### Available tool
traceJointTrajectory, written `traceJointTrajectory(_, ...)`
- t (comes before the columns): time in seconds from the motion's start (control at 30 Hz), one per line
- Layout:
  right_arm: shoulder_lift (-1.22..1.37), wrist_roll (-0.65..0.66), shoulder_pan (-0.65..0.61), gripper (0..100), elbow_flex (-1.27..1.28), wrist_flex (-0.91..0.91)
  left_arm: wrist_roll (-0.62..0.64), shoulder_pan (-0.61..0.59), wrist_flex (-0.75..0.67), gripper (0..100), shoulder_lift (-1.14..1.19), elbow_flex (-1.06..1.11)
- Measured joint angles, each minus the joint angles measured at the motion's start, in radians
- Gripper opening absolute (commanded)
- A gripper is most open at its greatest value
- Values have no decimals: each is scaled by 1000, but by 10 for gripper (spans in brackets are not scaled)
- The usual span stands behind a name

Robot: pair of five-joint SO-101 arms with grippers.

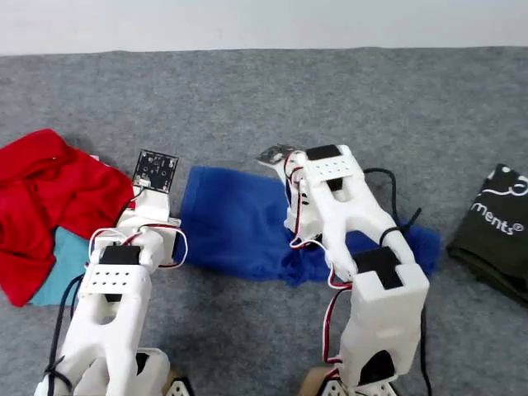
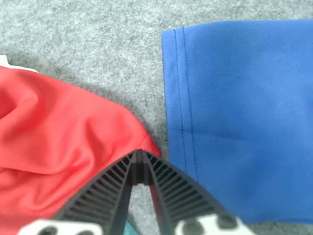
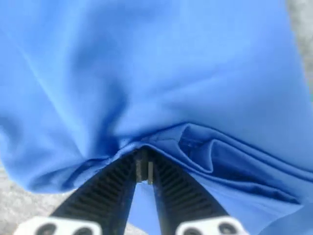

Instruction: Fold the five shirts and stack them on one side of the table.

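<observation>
A blue shirt [image 1: 231, 219] lies spread in the middle of the grey table, bunched along its near edge by the right arm [image 1: 334, 194]. My right gripper [image 3: 145, 166] is shut on a fold of the blue shirt [image 3: 161, 73], and the cloth puckers at its tips. A red shirt [image 1: 49, 194] lies crumpled at the left on top of a teal shirt [image 1: 70, 264]. My left gripper [image 2: 140, 161] is shut, its tips at the corner of the red shirt [image 2: 58, 132], beside the hem of the blue shirt [image 2: 239, 112]. I cannot tell whether it pinches the red cloth.
A dark folded shirt [image 1: 495, 227] with white print lies at the right edge of the table. Bare grey felt [image 1: 272, 91] stretches across the far half. The left arm [image 1: 115, 289] stands between the red and blue shirts.
</observation>
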Motion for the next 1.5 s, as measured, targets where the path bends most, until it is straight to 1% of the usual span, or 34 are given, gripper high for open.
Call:
traceJointTrajectory(0.23, -3, 0, -31, 9, -95, 144, 0, 0, 0, 3, 0, 0)
traceJointTrajectory(0.5, -127, 0, -29, 9, -137, 295, 0, 0, 0, 3, 0, 0)
traceJointTrajectory(0.63, -184, 0, -31, 9, -137, 339, 0, 0, 0, 3, 0, 0)
traceJointTrajectory(0.87, -189, 0, -9, 9, -137, 344, 0, 0, 0, 3, 0, 0)
traceJointTrajectory(0.97, -141, 0, -12, 9, -137, 338, 0, 0, 0, 3, 0, 0)
traceJointTrajectory(1.2, -14, 0, -12, 9, -137, 252, 0, 0, 0, 3, 0, 0)
traceJointTrajectory(1.4, 18, -29, -75, 9, -140, 198, 0, 0, 0, 3, 0, 0)
traceJointTrajectory(1.5, 57, -31, -80, 9, -140, 187, 0, 0, 0, 3, 0, 0)
